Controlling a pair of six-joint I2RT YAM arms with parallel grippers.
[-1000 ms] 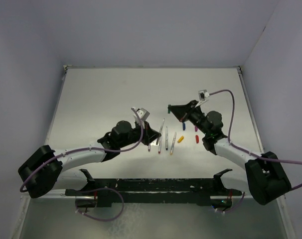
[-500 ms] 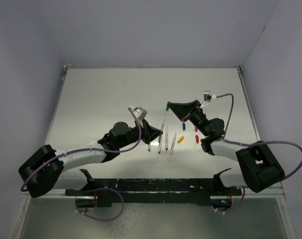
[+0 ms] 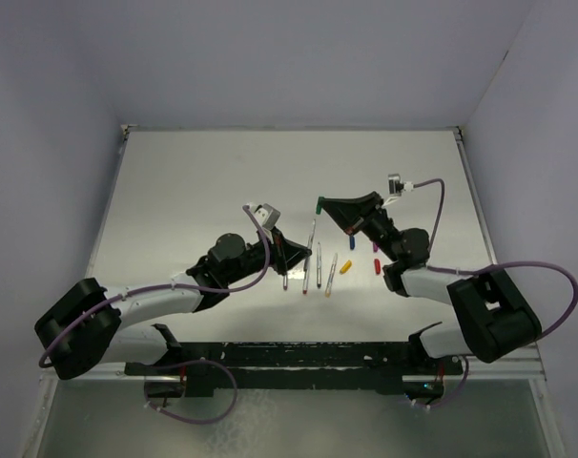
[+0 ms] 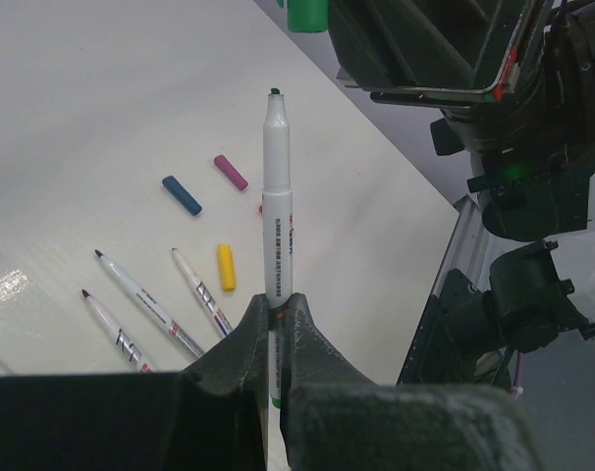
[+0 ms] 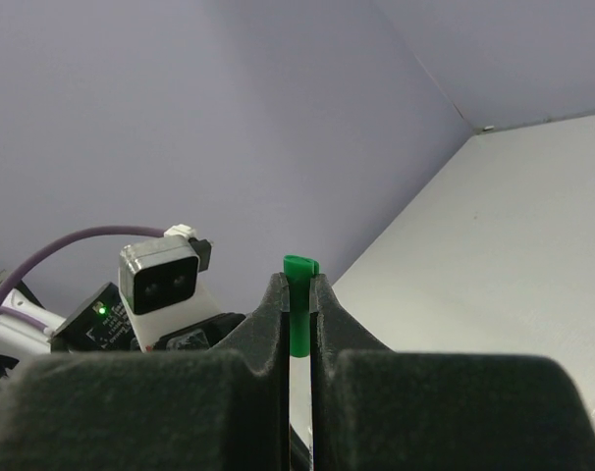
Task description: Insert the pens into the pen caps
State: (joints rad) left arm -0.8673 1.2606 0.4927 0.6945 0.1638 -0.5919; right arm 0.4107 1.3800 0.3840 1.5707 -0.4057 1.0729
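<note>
Top view was evenly lit by soft overhead light: table (image 3: pixel 175 191) bright, shadows faint, walls (image 3: pixel 289 67) a dimmer lavender. Left wrist view was moderately exposed on the table, with a glare patch at its left edge; the pen (image 4: pixel 276 196) was sharp, the left gripper (image 4: pixel 275 304) soft at the bottom. Right gripper (image 5: pixel 297 294) showed dark and blurred up close, while the green cap (image 5: pixel 298 314) was in fair focus.

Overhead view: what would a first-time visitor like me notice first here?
The two arms meet over mid-table: the left gripper pinches a pen with its tip up, and the right gripper pinches a green cap close to that tip, not yet on it. Beneath them the other pens lie side by side on the table, with loose caps beside them.
</note>
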